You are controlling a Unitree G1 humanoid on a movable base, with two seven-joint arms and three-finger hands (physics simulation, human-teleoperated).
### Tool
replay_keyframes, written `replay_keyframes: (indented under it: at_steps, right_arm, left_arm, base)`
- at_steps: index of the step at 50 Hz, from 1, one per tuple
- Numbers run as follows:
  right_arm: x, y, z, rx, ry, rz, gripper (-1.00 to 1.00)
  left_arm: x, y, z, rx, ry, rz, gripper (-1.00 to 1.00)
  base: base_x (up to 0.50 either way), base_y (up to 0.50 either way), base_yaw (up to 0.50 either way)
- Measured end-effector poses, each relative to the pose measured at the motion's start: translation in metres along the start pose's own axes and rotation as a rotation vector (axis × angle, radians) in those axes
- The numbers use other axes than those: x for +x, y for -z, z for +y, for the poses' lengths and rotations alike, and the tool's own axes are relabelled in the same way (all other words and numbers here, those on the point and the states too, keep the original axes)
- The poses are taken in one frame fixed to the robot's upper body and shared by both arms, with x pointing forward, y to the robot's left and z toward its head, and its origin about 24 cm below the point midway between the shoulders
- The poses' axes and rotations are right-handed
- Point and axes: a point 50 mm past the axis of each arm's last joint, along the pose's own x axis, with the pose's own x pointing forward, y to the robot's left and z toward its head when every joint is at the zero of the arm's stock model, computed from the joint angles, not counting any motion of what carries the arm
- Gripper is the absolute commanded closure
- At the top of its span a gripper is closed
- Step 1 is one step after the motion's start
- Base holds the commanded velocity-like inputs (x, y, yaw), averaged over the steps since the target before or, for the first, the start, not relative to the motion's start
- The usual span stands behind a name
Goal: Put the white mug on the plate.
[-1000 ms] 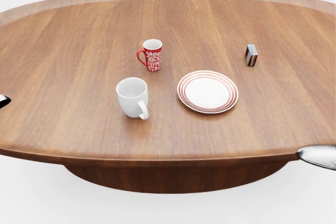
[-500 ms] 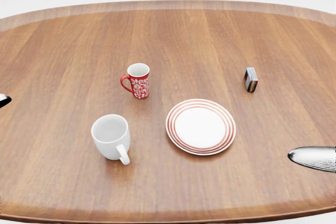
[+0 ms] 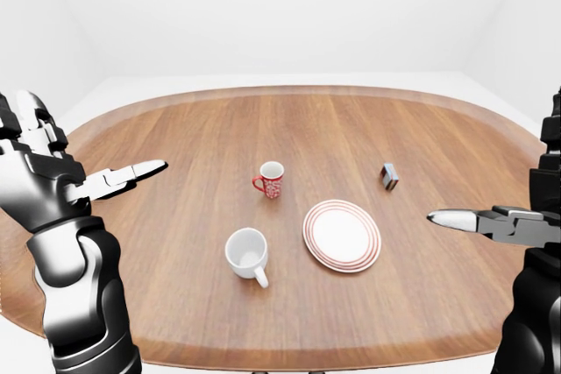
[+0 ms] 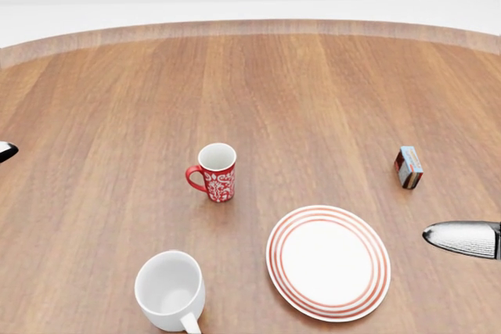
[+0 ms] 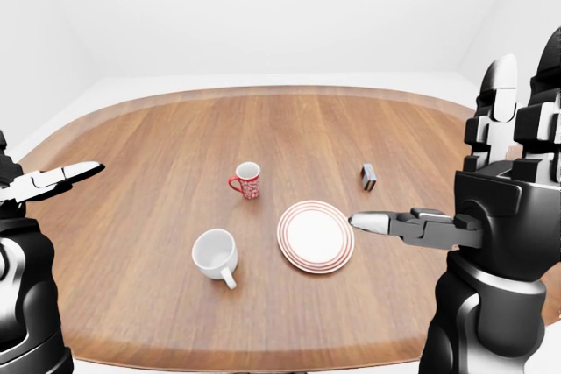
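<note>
Near the table's (image 3: 175,243) close edge, left-eye view: white mug (image 3: 246,254) upright, handle toward the robot, just left of the plate (image 3: 342,235), not touching. Left hand (image 3: 53,183) fingers spread, empty, well left of it.

Head view: mug empty, so likely light; looks like rigid glazed ceramic, probably slick and chippable. Best hold: wrap the body, or pinch rim opposite the handle.

Right-eye view: right hand (image 5: 491,208) fingers apart, empty, right of plate. Red mug (image 5: 246,180) farther off; don't confuse.

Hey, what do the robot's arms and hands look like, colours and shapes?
Both arms are glossy black and silver, built of rounded segments. The left hand and right hand are blocky and black with silver-white knuckle plates, and their long fingers taper to pale tips. No cables or markings show.
</note>
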Motion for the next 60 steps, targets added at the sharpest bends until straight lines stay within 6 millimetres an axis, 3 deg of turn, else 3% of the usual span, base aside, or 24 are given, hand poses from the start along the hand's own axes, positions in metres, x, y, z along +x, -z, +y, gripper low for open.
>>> replay_keyframes:
  at_steps: [6,23,32,40,50,60]
  right_arm:
    - [0.001,0.002,0.0,0.002,0.0,0.004,-1.0]
    - [0.007,-0.005,0.011,-0.038,-0.084,-0.039,-1.0]
    - [0.028,-0.009,0.06,-0.261,-0.484,-0.136,-1.0]
    - [0.034,0.02,0.103,-0.59,-0.852,-0.01,-1.0]
    - [0.04,0.049,0.147,-0.794,-0.856,0.132,-1.0]
    - [0.033,0.062,0.208,-0.776,-0.974,0.204,-1.0]
  left_arm:
    - [0.0,0.0,0.0,-0.003,0.001,0.001,-1.0]
    - [0.0,0.0,-0.001,0.0,0.002,-0.002,-1.0]
    - [0.0,-0.001,-0.001,-0.001,0.004,-0.006,-1.0]
    - [0.0,-0.001,-0.001,-0.002,0.003,-0.006,-1.0]
    - [0.0,0.0,-0.001,-0.001,0.003,-0.001,-1.0]
    - [-0.001,0.001,0.0,-0.003,0.001,0.004,-1.0]
  base:
    - [0.5,0.02,0.0]
    - [0.0,0.0,0.0]
    - [0.0,0.0,0.0]
    - [0.0,0.0,0.0]
    - [0.0,0.0,0.0]
    - [0.0,0.0,0.0]
